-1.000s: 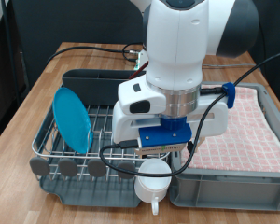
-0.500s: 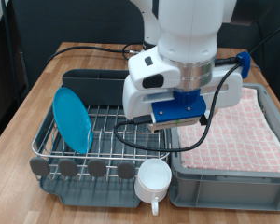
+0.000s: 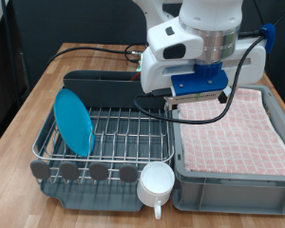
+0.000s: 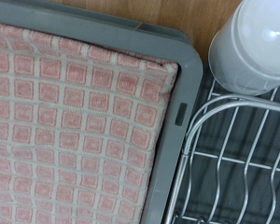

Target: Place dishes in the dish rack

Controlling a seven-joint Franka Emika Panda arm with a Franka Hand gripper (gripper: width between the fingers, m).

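The light-blue plate [image 3: 73,122] stands on edge in the left side of the dish rack [image 3: 123,136]. The white mug [image 3: 157,182] sits at the rack's near right corner, handle towards the exterior view's bottom. It also shows in the wrist view [image 4: 257,42] beside the rack wires [image 4: 241,159]. My gripper [image 3: 197,99] hangs high above the seam between the rack and the crate, well clear of the mug. Its fingertips show at either side below the blue mount, and nothing shows between them. The wooden spoon is out of view.
A grey crate [image 3: 275,186] lined with pink-checked cloth [image 4: 75,121] stands right of the rack. A dark holder [image 3: 97,85] runs along the rack's back. Black cables [image 3: 104,52] trail over the wooden table [image 3: 38,104].
The arm has risen and moved right, from just above the mug to over the crate's edge. The mug stays at the rack's near right corner.
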